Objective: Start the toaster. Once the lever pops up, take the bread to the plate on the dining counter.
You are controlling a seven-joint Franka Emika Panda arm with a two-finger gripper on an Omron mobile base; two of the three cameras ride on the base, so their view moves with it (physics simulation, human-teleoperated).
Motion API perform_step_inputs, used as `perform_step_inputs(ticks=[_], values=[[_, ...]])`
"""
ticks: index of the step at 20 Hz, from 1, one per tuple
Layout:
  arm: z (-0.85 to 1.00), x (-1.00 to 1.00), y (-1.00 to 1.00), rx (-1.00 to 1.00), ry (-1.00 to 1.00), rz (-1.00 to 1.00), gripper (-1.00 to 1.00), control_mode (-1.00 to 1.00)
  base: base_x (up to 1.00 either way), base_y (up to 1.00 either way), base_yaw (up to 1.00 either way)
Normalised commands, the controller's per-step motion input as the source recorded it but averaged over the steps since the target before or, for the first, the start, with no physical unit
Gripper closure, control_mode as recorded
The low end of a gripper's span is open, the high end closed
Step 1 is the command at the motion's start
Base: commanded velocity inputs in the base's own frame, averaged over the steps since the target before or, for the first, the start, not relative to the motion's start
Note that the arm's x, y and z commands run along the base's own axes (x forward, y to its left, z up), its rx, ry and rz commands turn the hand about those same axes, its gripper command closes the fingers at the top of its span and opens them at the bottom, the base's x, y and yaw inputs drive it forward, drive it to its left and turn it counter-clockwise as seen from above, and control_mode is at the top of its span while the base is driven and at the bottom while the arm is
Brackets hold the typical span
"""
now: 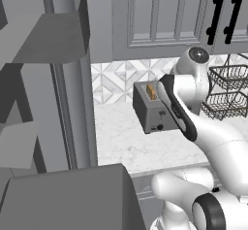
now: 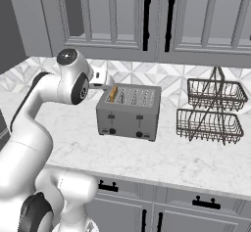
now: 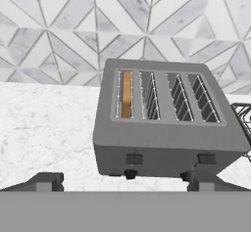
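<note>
With the gripper (image 3: 122, 181) spread wide and empty just in front of the toaster (image 3: 164, 123), where the bread (image 3: 126, 94) sits in the leftmost slot, a misaimed push could shove the toaster instead of its lever (image 3: 134, 159).

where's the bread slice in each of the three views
Left base view: the bread stands in the slot at the toaster end farther from the baskets, just left of the arm.
Right base view: the bread is in the leftmost slot, right of the arm's wrist.
Hand view: the bread is in the leftmost slot, above centre.
Shared landmark: the patterned wall tiles behind the toaster.
</note>
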Motion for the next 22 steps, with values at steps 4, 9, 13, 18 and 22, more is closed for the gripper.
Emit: perform_step_inputs(ticks=[4, 9, 13, 18, 22], values=[[-0.65, -0.22, 0.00, 0.00, 0.00, 0.00, -1.00, -1.00, 0.00, 0.00, 0.00], [-0.48, 0.11, -0.10, 0.05, 0.00, 0.00, -1.00, -1.00, 0.00, 0.00, 0.00], [-0.04, 0.64, -0.12, 0.04, 0.00, 0.00, -1.00, -1.00, 0.00, 0.00, 0.00], [-0.02, 0.65, 0.05, 0.00, 0.00, 0.00, -1.00, -1.00, 0.00, 0.00, 0.00], [-0.17, 0.60, 0.07, 0.02, 0.00, 0.00, -1.00, -1.00, 0.00, 0.00, 0.00]])
